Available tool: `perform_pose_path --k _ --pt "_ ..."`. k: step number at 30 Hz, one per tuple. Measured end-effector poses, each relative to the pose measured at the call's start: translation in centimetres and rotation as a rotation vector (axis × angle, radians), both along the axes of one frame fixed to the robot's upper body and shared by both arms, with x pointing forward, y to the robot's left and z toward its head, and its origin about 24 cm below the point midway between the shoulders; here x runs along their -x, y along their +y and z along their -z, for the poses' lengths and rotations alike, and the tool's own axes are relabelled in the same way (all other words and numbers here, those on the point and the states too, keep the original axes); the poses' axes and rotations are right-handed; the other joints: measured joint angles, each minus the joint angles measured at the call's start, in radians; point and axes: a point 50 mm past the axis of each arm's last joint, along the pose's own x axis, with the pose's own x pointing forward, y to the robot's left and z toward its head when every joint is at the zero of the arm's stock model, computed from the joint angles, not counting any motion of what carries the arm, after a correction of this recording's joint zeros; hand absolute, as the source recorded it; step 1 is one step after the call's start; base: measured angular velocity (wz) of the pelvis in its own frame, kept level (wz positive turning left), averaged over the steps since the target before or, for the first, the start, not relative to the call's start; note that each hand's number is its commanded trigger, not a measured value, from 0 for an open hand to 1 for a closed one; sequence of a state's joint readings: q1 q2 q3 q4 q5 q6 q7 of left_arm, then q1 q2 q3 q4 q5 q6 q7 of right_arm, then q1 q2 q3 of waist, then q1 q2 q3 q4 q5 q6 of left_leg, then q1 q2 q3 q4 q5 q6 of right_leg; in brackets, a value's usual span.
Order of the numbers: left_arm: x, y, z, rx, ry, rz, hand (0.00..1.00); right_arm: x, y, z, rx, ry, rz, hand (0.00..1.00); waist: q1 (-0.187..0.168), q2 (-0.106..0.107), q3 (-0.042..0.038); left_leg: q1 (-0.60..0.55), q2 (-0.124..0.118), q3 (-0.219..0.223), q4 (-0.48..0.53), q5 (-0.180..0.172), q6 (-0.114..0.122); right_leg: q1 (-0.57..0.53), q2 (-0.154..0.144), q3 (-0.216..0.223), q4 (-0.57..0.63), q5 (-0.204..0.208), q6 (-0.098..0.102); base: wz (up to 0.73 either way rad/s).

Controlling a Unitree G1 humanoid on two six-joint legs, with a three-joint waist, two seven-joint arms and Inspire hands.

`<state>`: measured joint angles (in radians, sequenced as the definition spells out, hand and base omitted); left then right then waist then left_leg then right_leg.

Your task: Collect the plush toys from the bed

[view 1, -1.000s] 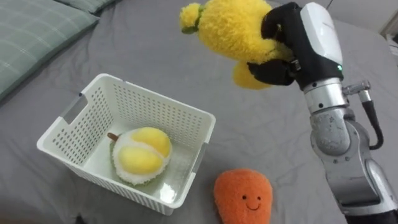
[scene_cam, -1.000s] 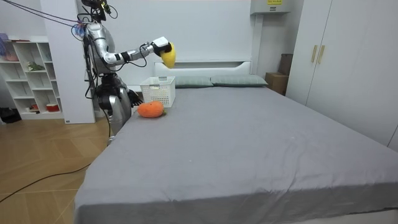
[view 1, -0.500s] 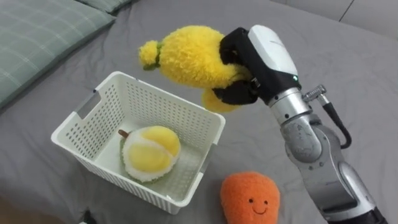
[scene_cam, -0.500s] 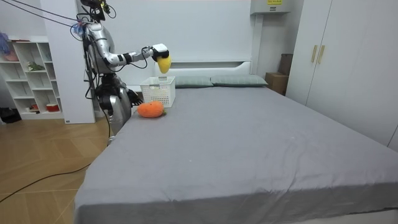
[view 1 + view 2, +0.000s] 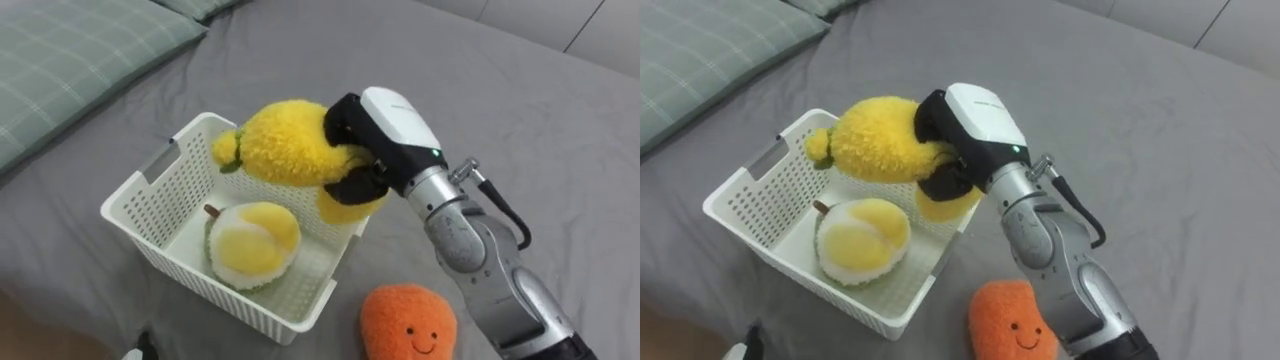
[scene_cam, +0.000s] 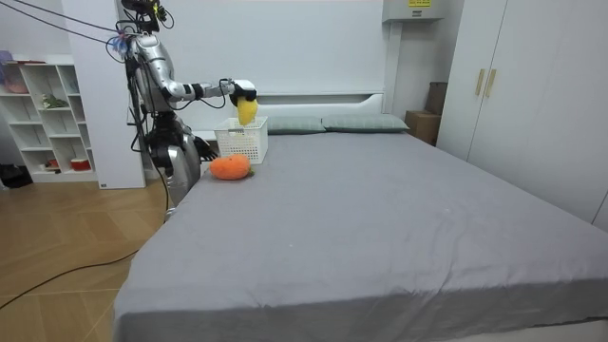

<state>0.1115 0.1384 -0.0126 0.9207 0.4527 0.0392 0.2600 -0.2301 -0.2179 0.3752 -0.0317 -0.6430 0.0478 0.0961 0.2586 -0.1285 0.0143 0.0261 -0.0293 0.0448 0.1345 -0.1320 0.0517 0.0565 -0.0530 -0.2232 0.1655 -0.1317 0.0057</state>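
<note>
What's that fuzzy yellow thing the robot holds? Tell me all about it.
The yellow plush toy is fluffy and bright yellow: a rounded body, a smaller lobe hanging below, a small greenish bit at one end. The robot's right hand, dark fingers curled round it, holds it sideways over the far side of the white basket, above a round yellow-and-white toy lying inside.

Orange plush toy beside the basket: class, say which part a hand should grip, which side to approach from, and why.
Probably across its rounded middle, from above: the orange plush toy lies face up on the bed, with the white basket close on its left. The right hand is shut on the yellow plush toy.
</note>
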Motion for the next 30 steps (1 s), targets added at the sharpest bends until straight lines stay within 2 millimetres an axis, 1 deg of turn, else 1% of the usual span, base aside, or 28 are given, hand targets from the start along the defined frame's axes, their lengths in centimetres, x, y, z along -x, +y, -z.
perform_pose_path --k 6,7,8,13,21,30 --pt "-0.2 -0.3 0.0 0.0 -0.001 0.021 0.0 0.2 0.9 0.7 0.064 0.024 -0.023 0.0 0.012 -0.002 0.0007 -0.003 0.001 0.0 -0.001 0.0 0.0 -0.004 0.001 -0.002 -0.001 0.0 0.0 0.0" --pt "-0.3 -0.4 0.0 0.004 -0.004 0.023 0.0 0.2 1.0 0.7 0.073 0.023 -0.026 0.0 0.017 0.001 0.0025 -0.005 0.001 -0.001 -0.001 0.0 0.0 -0.003 0.0 -0.004 -0.003 0.0 0.0 0.0" --pt "-0.5 -0.5 0.0 0.008 -0.006 0.025 0.0 0.3 1.2 0.8 0.078 0.024 -0.033 0.0 0.023 0.0 0.0021 -0.006 0.0 -0.002 -0.001 0.0 0.0 -0.002 0.0 -0.007 -0.009 0.0 0.0 0.0" --pt "-0.5 -0.5 -0.1 -0.002 -0.002 0.042 0.0 0.4 2.0 0.9 0.084 0.04 -0.052 0.0 0.025 -0.001 0.0021 -0.013 -0.001 -0.015 -0.001 0.0 0.0 -0.001 -0.001 -0.027 -0.015 0.0 0.0 0.08" --pt "-0.5 -0.4 -0.1 -0.014 0.0 0.05 0.0 0.4 2.0 1.0 0.088 0.042 -0.052 0.0 0.023 0.001 0.0065 -0.017 -0.001 -0.021 -0.004 0.0 0.0 -0.003 -0.001 -0.031 -0.016 0.0 0.0 0.02" --pt "-0.5 -0.3 -0.2 -0.033 -0.013 0.041 0.0 0.5 1.8 1.5 0.091 0.068 -0.049 0.0 0.021 0.001 0.0064 -0.016 -0.001 -0.02 -0.004 0.0 0.0 -0.004 0.0 -0.026 -0.017 0.0 0.0 0.0"
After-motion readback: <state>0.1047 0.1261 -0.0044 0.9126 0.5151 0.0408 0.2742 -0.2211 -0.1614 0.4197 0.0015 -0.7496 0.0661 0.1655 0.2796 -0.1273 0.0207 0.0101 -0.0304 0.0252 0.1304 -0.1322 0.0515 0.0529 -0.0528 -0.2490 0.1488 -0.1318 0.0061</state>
